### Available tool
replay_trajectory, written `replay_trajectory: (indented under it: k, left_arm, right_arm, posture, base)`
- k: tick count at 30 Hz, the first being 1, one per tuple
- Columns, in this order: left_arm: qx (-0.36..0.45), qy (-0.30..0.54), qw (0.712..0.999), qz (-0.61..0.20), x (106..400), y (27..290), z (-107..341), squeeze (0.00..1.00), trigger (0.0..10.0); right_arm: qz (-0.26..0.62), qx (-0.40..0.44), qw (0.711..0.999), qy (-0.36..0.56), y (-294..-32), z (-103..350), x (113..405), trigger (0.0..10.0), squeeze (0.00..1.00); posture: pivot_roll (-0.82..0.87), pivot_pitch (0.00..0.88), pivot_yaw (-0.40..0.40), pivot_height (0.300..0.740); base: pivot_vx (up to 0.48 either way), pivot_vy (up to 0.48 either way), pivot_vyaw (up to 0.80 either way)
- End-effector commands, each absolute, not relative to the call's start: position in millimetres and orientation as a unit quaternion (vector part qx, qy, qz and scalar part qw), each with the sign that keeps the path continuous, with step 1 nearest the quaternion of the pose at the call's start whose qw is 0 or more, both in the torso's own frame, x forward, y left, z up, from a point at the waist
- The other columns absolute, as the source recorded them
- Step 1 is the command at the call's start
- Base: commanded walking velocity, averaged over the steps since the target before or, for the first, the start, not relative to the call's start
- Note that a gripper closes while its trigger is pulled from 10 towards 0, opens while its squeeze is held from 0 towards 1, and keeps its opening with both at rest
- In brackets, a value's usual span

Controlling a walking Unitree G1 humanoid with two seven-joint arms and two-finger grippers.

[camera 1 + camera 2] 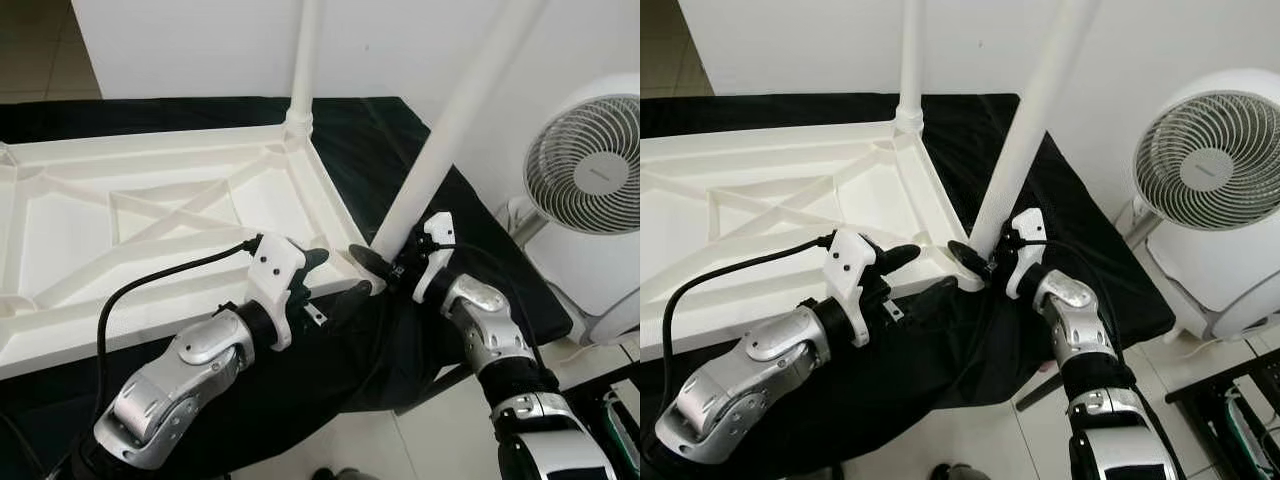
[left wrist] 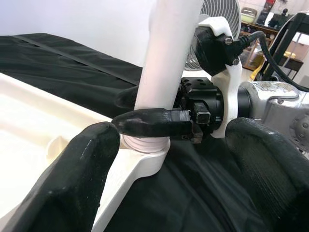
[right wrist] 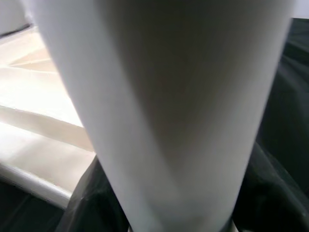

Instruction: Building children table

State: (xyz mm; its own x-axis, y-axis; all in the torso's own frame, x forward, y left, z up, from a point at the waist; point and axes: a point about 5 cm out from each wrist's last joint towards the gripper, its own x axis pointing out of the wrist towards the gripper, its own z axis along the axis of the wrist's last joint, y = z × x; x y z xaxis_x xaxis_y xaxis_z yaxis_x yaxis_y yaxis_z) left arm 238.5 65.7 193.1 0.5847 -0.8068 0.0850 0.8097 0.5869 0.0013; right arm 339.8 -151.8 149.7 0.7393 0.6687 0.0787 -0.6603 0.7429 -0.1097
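On the black cloth (image 1: 400, 150), saw the white tabletop (image 1: 160, 215) lying upside down, ribs and cross-bracing facing up. At its far right corner, found one white leg (image 1: 303, 60) already standing upright in its socket. At the near right corner, found a second leg (image 1: 450, 130) seated at its base in the corner socket (image 2: 145, 157) but leaning off to the right, not yet straight.

Noted the right gripper (image 1: 385, 262) closed around the foot of that second leg, one black finger (image 2: 154, 123) wrapped across the tube just above the socket collar. Noted the left gripper (image 1: 318, 270) just beside the same corner, its two padded fingers (image 2: 72, 169) spread wide apart with nothing between them, hovering near the tabletop's edge rather than pressing on it, as far as could be told.

Saw a white fan (image 1: 590, 190) standing on the floor to the right, well apart from the work.

Judged the build roughly half done on the visible side: one leg fitted, the second started but still tilted and presumably needing to be straightened and turned or pushed home. Could not tell the state of the two left-hand corners; saw no legs rising there. Judged the remaining steps to be fitting those legs and turning the table upright.
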Motion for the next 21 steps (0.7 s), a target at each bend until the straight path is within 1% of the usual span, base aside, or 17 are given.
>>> replay_trajectory:
  k: [1, 3, 6, 7, 8, 9, 10, 11, 13, 15, 16, 17, 18, 21]
  left_arm:
    - [-0.018, -0.032, 0.854, -0.519, 231.8, 59.6, 189.9, 0.00, 10.0]
    - [-0.020, -0.033, 0.854, -0.519, 232.1, 58.6, 189.8, 0.00, 10.0]
    - [-0.021, -0.034, 0.855, -0.518, 233.0, 58.0, 189.9, 0.00, 10.0]
    - [-0.021, -0.034, 0.855, -0.518, 233.0, 58.0, 189.9, 0.00, 10.0]
    - [-0.021, -0.034, 0.855, -0.517, 233.2, 57.8, 190.0, 0.00, 10.0]
    - [-0.021, -0.034, 0.855, -0.517, 233.5, 57.8, 190.0, 0.00, 10.0]
    - [-0.021, -0.034, 0.855, -0.517, 233.5, 57.8, 190.0, 0.00, 10.0]
    - [-0.021, -0.034, 0.855, -0.517, 233.8, 57.8, 190.0, 0.00, 10.0]
    - [-0.021, -0.034, 0.855, -0.517, 233.8, 57.8, 190.0, 0.00, 10.0]
    - [-0.020, -0.036, 0.854, -0.518, 235.0, 57.0, 190.2, 0.00, 10.0]
    - [-0.020, -0.036, 0.855, -0.518, 235.5, 56.7, 190.2, 0.00, 10.0]
    - [-0.020, -0.036, 0.855, -0.518, 235.5, 56.7, 190.2, 0.00, 10.0]
    - [-0.019, -0.036, 0.855, -0.517, 235.6, 56.3, 190.1, 0.00, 10.0]
    - [-0.018, -0.034, 0.857, -0.514, 235.7, 56.1, 189.2, 0.00, 10.0]
  right_arm:
    - [0.279, -0.040, 0.959, -0.034, -167.7, 143.5, 339.1, 10.0, 0.00]
    - [0.199, -0.025, 0.979, -0.024, -169.1, 137.9, 335.4, 10.0, 0.00]
    - [0.128, 0.007, 0.992, -0.008, -165.8, 131.0, 329.5, 10.0, 0.00]
    - [0.128, 0.007, 0.992, -0.008, -165.8, 131.0, 329.5, 10.0, 0.00]
    - [0.107, 0.011, 0.994, -0.003, -165.2, 129.1, 328.3, 10.0, 0.00]
    - [0.065, 0.011, 0.998, -0.003, -162.3, 127.4, 325.6, 10.0, 0.00]
    - [0.065, 0.011, 0.998, -0.003, -162.3, 127.4, 325.6, 10.0, 0.00]
    - [0.032, 0.012, 0.999, -0.005, -160.0, 126.8, 323.4, 10.0, 0.00]
    - [0.032, 0.012, 0.999, -0.005, -160.0, 126.8, 323.4, 10.0, 0.00]
    - [-0.060, 0.022, 0.998, -0.004, -147.4, 127.7, 319.4, 10.0, 0.00]
    - [-0.084, 0.030, 0.996, -0.001, -140.1, 128.3, 318.3, 10.0, 0.00]
    - [-0.084, 0.030, 0.996, -0.001, -140.1, 128.3, 318.3, 10.0, 0.00]
    - [-0.083, 0.030, 0.996, -0.002, -130.9, 129.7, 317.9, 10.0, 0.00]
    - [-0.065, 0.040, 0.997, -0.006, -126.7, 131.2, 317.1, 10.0, 0.00]
  posture:
    - [0.11, 0.126, -0.122, 0.740]
    - [0.10, 0.126, -0.130, 0.740]
    - [0.10, 0.126, -0.130, 0.740]
    - [0.10, 0.126, -0.130, 0.740]
    - [0.10, 0.126, -0.130, 0.740]
    - [0.10, 0.122, -0.129, 0.740]
    - [0.10, 0.122, -0.129, 0.740]
    - [0.10, 0.122, -0.129, 0.740]
    - [0.10, 0.122, -0.129, 0.740]
    - [0.10, 0.119, -0.130, 0.740]
    - [0.10, 0.119, -0.130, 0.740]
    - [0.10, 0.119, -0.130, 0.740]
    - [0.10, 0.118, -0.130, 0.740]
    - [0.10, 0.118, -0.134, 0.740]
  base:
    - [0.000, 0.000, 0.00]
    - [0.000, 0.000, 0.00]
    - [0.000, 0.000, 0.00]
    - [0.000, 0.000, 0.00]
    - [0.000, 0.000, 0.00]
    - [0.000, 0.000, 0.00]
    - [0.000, 0.000, 0.00]
    - [0.000, 0.000, 0.00]
    - [0.000, 0.000, 0.00]
    - [0.000, 0.000, 0.00]
    - [0.000, 0.000, 0.00]
    - [0.000, 0.000, 0.00]
    - [0.000, 0.000, 0.00]
    - [0.000, 0.000, 0.00]
